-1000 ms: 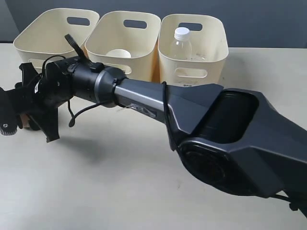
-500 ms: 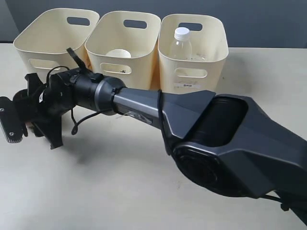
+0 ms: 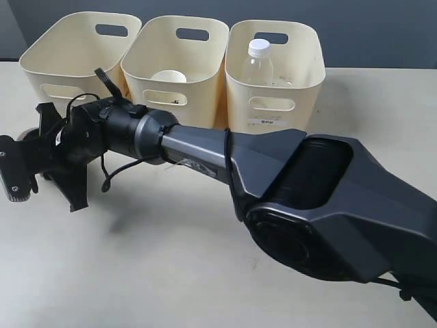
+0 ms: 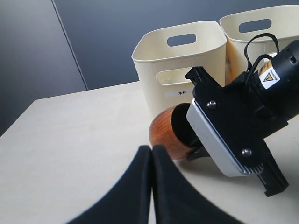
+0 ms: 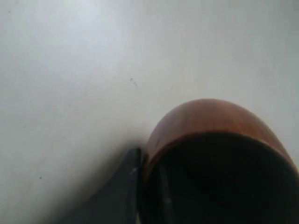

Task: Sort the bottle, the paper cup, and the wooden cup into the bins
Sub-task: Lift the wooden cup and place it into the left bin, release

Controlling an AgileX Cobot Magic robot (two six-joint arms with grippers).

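A pale beige table (image 3: 171,273) fills most of the exterior view and ends at a straight back edge against a dark grey-blue wall (image 3: 382,27). Three cream bins stand touching in a row along the top of the frame: the left bin (image 3: 41,61), the middle bin (image 3: 201,72) with the paper cup (image 3: 168,76) inside, and the right bin (image 3: 304,82) with the bottle (image 3: 258,65) upright inside. The right arm (image 3: 307,198) stretches from lower right to middle left, with bare table below it. At the far left, in front of the left bin, the wooden cup (image 4: 163,133) lies tipped on its side, and the right gripper (image 3: 27,160) pinches its rim. The left gripper (image 4: 152,156) hovers well away from the cup, its fingers pressed together on nothing.
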